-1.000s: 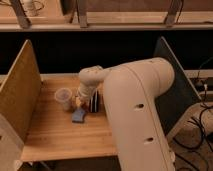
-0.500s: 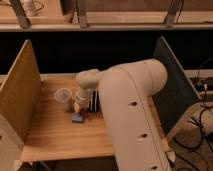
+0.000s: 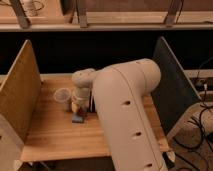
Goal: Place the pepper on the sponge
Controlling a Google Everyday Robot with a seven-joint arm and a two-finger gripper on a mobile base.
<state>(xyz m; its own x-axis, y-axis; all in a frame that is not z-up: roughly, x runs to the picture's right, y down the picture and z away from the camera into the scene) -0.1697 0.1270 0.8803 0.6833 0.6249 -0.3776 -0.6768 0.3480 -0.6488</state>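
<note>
Wooden table (image 3: 50, 135), viewed from above and behind the arm. Flanked by a tan upright panel (image 3: 20, 90) on the left and a dark upright panel (image 3: 170, 85) on the right.

Big white arm (image 3: 125, 115) across the centre of the view. Reaches away from the camera, then bends down at the wrist toward the far-left part of the table.

Gripper (image 3: 80, 102) low over the wood, pointing down. Sits just right of the clear cup (image 3: 62, 94) and just left of the black block (image 3: 92, 104). How wide the claw stands: cannot tell, too much of it merges with the wrist. Cannot tell either whether anything is in its hold.

Pepper (image 3: 75, 107): small orange-ish sliver right at the gripper's lower end. Lies directly above the sponge (image 3: 77, 119) in this view, touching or very nearly so. Impossible to say whether resting on it or just off it.

Sponge: flat blue-grey piece on the wood, the closest of the cluster to the camera, in front of cup and block.

Black block partly hidden behind the arm, a pale stripe showing on it.

Cables (image 3: 202, 115) on the floor, off the table's right side.
</note>
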